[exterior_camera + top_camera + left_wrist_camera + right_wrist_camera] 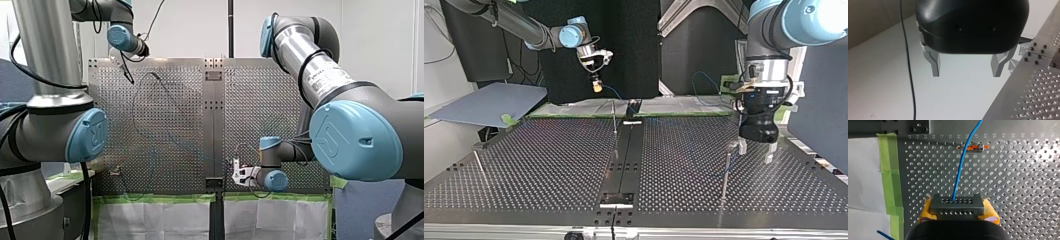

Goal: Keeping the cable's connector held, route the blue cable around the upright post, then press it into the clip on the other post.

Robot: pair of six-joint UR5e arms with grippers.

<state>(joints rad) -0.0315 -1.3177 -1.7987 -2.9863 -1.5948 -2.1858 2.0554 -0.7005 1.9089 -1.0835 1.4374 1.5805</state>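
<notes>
Connector [957,206] sits gripped in right claw [958,209], blue cable [960,170] ahead.

One perforated table [549,165] carries three thin upright posts in the top view: the left post [479,165], the middle post [614,117] and the right post [726,175]; one orange clip [974,147] shows in the right wrist view. There is one blue cable [960,167]; one grey connector [955,203]; two grippers, my left gripper [966,73] and my right gripper [959,210].
</notes>
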